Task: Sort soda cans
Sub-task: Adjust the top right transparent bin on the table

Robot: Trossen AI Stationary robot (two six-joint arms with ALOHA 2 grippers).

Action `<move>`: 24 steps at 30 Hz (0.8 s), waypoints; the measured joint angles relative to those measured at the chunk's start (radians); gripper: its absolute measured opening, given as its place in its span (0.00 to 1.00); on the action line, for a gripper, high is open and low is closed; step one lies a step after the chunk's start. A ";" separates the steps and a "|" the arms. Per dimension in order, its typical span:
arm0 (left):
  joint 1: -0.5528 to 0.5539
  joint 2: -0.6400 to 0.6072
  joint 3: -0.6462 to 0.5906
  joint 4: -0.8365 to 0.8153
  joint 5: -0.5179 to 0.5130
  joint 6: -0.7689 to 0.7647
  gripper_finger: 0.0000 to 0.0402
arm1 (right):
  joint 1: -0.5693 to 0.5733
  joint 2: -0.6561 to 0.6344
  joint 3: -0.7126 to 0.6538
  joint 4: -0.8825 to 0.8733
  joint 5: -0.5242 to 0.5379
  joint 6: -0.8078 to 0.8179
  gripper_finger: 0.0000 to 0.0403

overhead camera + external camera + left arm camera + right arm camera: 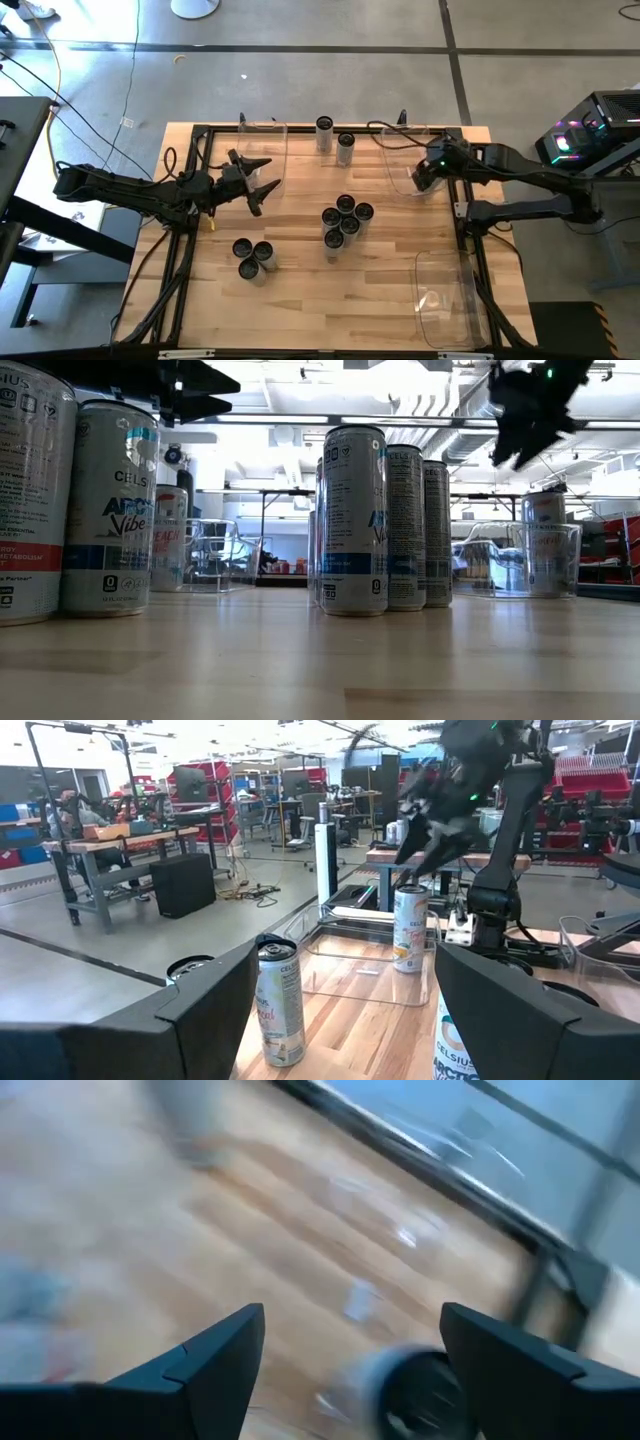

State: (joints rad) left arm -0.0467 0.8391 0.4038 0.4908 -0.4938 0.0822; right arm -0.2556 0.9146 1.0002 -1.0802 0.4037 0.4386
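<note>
Silvery soda cans (pixel 343 219) are standing upright; one sitting inside the clear bin (pixel 404 160); right gripper (pixel 425 175) and left gripper (pixel 258 179) are both gaping wide, holding nothing.

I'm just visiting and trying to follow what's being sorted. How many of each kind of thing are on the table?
Cans: 12 (2 at the far edge, 5 in the middle, 3 towards the near left, 1 under the left gripper, 1 under the right gripper, seen in the low view)
Bins: 3
Total: 15
</note>
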 joint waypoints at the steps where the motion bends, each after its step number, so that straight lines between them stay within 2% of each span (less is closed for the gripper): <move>1: 0.000 0.000 0.000 0.000 0.000 0.000 0.74 | 0.028 0.000 0.005 0.023 -0.061 -0.070 0.74; 3: 0.000 0.000 0.000 0.000 0.000 0.000 0.74 | 0.096 0.005 0.001 0.064 -0.176 -0.165 0.74; 4: 0.000 0.000 0.000 0.000 0.000 -0.002 0.74 | 0.133 0.012 -0.003 0.087 -0.194 -0.181 0.74; 7: 0.000 0.000 0.000 0.000 0.000 -0.002 0.74 | 0.212 0.050 -0.021 0.079 -0.163 -0.186 0.74; 11: 0.000 0.000 0.000 0.001 0.000 -0.002 0.74 | 0.253 0.135 -0.033 0.045 -0.120 -0.186 0.73; 18: 0.000 0.000 0.000 0.006 -0.001 -0.001 0.74 | 0.202 0.313 -0.033 0.040 -0.162 -0.285 0.61; 24: 0.000 0.000 0.000 -0.001 -0.001 0.000 0.74 | 0.108 0.379 -0.033 0.005 -0.147 -0.342 0.49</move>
State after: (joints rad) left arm -0.0466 0.8391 0.4038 0.4895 -0.4950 0.0818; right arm -0.1476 1.2940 0.9668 -1.0756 0.2563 0.0966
